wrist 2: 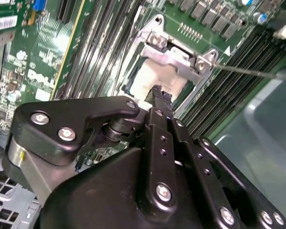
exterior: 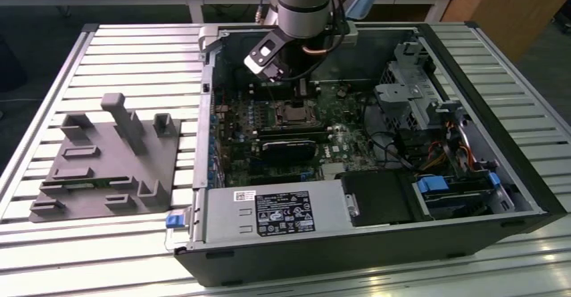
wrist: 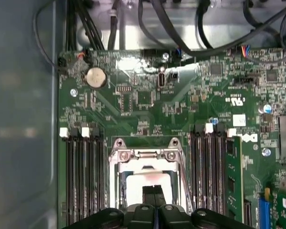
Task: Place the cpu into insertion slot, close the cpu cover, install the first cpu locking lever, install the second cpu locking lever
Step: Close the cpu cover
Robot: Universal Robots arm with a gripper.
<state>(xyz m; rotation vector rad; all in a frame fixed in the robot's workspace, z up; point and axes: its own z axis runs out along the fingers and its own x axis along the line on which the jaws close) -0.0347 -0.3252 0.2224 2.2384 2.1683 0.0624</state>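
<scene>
The hand (wrist: 153, 190) hangs just above the insertion slot (exterior: 292, 114). Its two black fingers (wrist 2: 158, 98) are pressed together and nothing is between them. The cpu (wrist: 137, 183) lies inside the slot with its pale face up. The cpu cover (wrist: 145, 162) lies flat over the slot. A thin locking lever (wrist 2: 248, 71) runs out from one corner of the slot.

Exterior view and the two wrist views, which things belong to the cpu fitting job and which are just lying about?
Job: pale silvery-beige square cpu; black-framed square insertion slot; silvery metal-frame cpu cover; thin steel locking lever; black hand above the cpu.
Lying about: grey moulded holder block on the slatted table; long black rectangular card; round silver coin battery.
</scene>
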